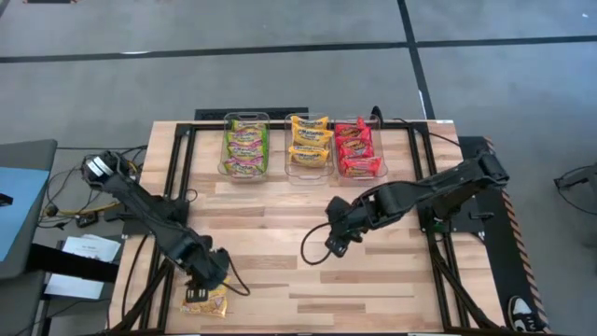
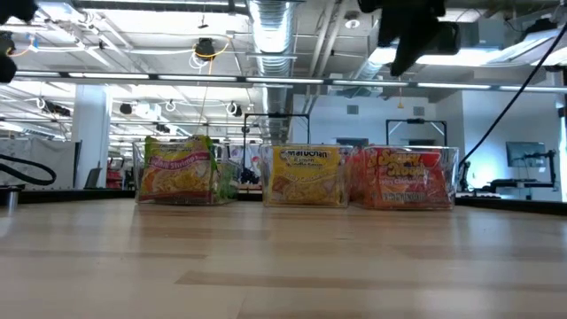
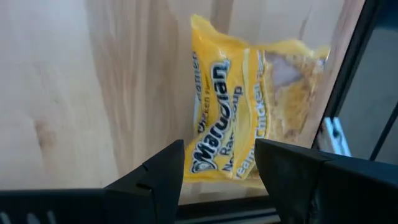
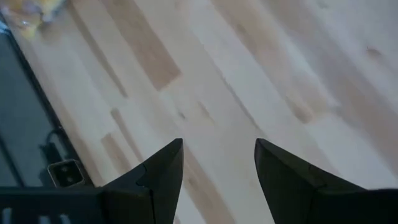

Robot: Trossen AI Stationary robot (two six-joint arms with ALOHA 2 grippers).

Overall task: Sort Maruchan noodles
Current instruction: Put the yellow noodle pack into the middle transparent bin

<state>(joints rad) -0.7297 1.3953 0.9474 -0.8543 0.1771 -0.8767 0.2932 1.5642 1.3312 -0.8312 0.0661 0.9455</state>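
The left pincer hovers open, empty, over a yellow packet lying at the table's near-left edge. It should drop squarely and pinch across the narrow width, avoiding the frame rail. The right pincer waits open mid-table. Three clear bins hold green, yellow and red packets.

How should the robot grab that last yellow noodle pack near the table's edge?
Judging by its pose, from straight above. The yellow pack lies flat on the table, so its sides can't be reached from the side. The open left gripper already hangs over it; pinching across the narrow middle, one finger past each long edge, looks best. The glossy wrapper may slip.
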